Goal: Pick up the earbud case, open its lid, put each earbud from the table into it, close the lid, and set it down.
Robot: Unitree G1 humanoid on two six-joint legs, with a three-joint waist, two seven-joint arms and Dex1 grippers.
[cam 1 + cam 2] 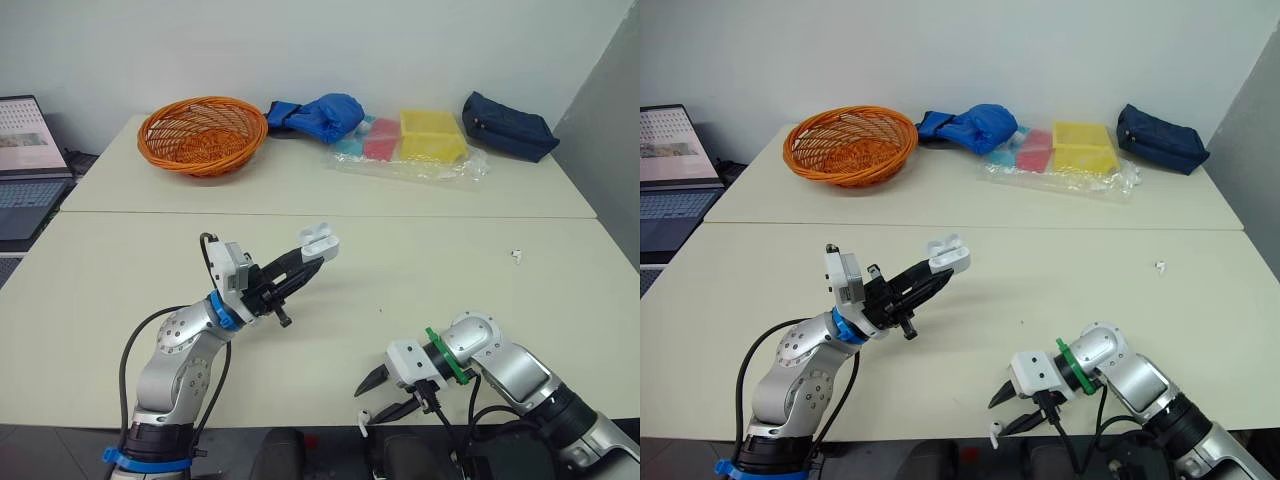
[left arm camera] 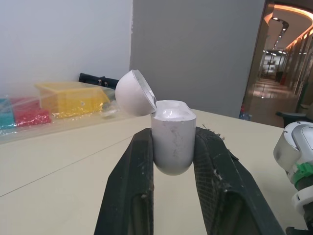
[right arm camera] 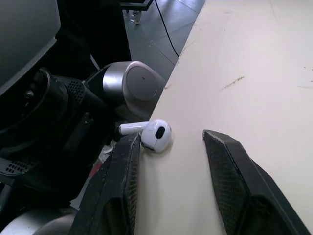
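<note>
At table's front edge, R gripper (image 1: 365, 405) hangs w/ fingers spread, nothing held. One earbud (image 3: 156, 135) lies just beside one finger, right on the lip of the table (image 1: 450, 290). Risk: an off-centre close nudges the bud over the edge. L gripper (image 1: 310, 260) clamps the earbud case (image 2: 172, 137) mid-air, lid (image 2: 135, 93) flipped open. Pushing a bud in could twist the case btwn the fingers. 2nd earbud (image 1: 516, 256) sits far R, well apart.

Bright even indoor light, soft shadows, wrist views blurred behind
</note>
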